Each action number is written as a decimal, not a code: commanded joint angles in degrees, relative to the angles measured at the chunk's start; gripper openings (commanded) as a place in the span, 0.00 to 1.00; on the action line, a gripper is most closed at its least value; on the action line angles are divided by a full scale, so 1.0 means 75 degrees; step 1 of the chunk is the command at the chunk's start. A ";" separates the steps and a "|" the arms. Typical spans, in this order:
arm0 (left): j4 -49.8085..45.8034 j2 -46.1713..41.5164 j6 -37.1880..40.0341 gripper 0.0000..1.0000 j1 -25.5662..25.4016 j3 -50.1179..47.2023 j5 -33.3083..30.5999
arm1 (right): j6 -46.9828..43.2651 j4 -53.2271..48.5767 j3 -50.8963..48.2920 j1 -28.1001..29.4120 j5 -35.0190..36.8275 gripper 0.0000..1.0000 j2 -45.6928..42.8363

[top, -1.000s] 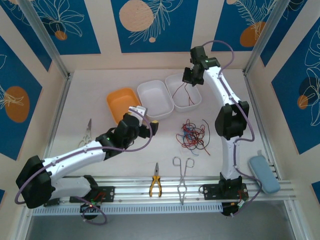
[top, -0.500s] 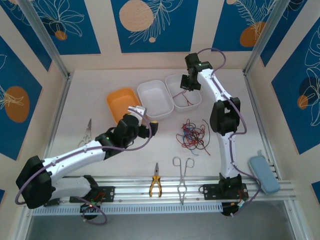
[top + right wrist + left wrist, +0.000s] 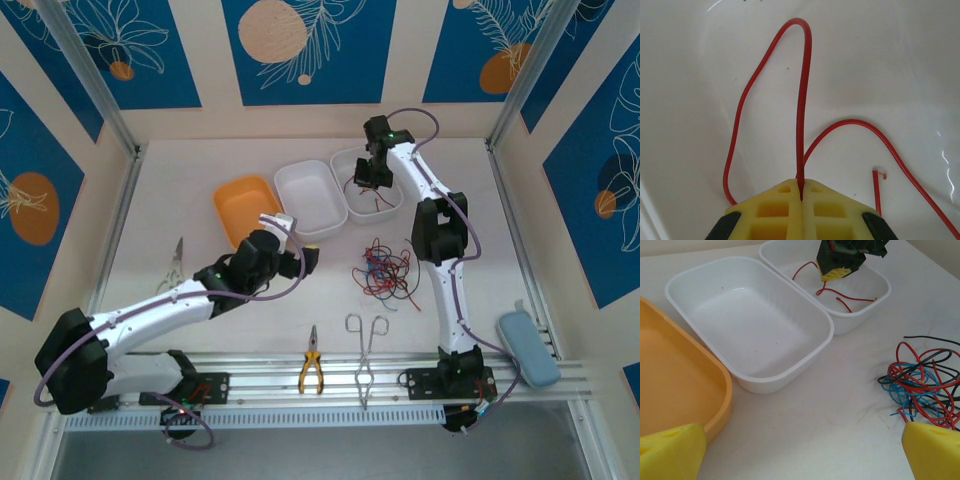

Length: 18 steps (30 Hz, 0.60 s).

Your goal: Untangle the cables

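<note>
Now, the red cable [image 3: 801,100] is pinched in the closed pads of my right gripper [image 3: 801,194]. It rises from the seam in a tall loop over the floor of the far white tray [image 3: 392,208], with a loose end lying on that floor. The rest of the cables [image 3: 385,270], red, black and blue, sit knotted on the table [image 3: 200,170] just in front of that tray, beside the right arm's elbow.

Against a second ago, the right gripper has swung left and down into the tray and the arm has folded closer. The knot and the left arm have not shifted.

My left gripper [image 3: 295,240] hangs with its jaws spread wide and holds nothing. It is just beside the near corner of the middle white tray [image 3: 310,195], and the orange tray [image 3: 240,205] is to its left.

The tabletop is pale and matt. The walls carry blue panels with orange discs and leaf outlines.

Pliers [image 3: 311,372] and forceps [image 3: 365,350] lie at the near rail, and a blue pouch [image 3: 528,348] sits at the right edge. Bare table lies between the knot and the left gripper, and also behind the trays.
</note>
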 commanded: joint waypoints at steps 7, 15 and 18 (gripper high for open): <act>0.0097 0.0240 -0.0074 1.00 0.0097 0.0226 0.0403 | -0.0133 -0.0346 -0.0279 -0.0086 -0.0133 0.32 -0.0961; -0.0090 0.0417 -0.0185 1.00 0.0119 0.0450 0.0327 | 0.0086 0.0204 -0.1935 -0.0015 -0.0216 0.49 -0.2997; -0.0068 0.0428 -0.0243 1.00 0.0131 0.0474 0.0271 | 0.0276 0.0534 -0.2897 -0.0006 -0.0259 0.50 -0.3917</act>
